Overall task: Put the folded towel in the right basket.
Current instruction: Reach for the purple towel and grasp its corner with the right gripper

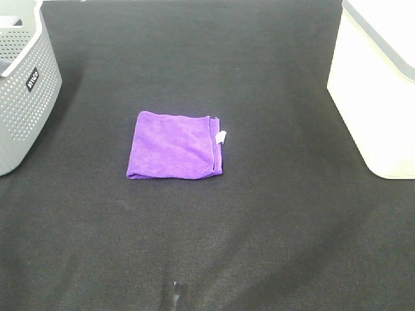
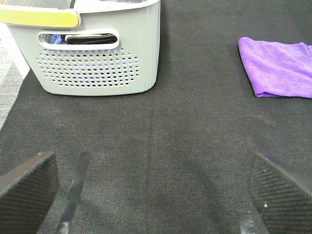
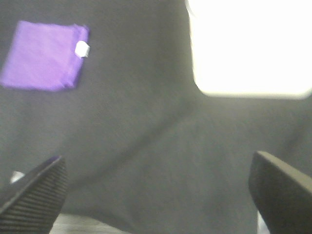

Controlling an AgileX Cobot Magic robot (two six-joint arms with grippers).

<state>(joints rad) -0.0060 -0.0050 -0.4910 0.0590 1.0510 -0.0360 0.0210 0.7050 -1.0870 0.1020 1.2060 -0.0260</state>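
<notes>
A folded purple towel [image 1: 175,145] with a small white tag lies flat on the black table, a little left of centre. It also shows in the left wrist view [image 2: 278,67] and in the right wrist view [image 3: 45,55]. The right basket [image 1: 379,84] is white and stands at the table's right edge; it appears overexposed in the right wrist view [image 3: 247,46]. Neither arm shows in the exterior high view. My left gripper [image 2: 153,195] is open and empty, well short of the towel. My right gripper [image 3: 158,192] is open and empty, away from the towel and basket.
A grey perforated basket [image 1: 23,84] stands at the left edge of the table; in the left wrist view [image 2: 92,48] it holds dark items and has a yellow-topped rim. The black table cloth [image 1: 259,227] covers the whole surface.
</notes>
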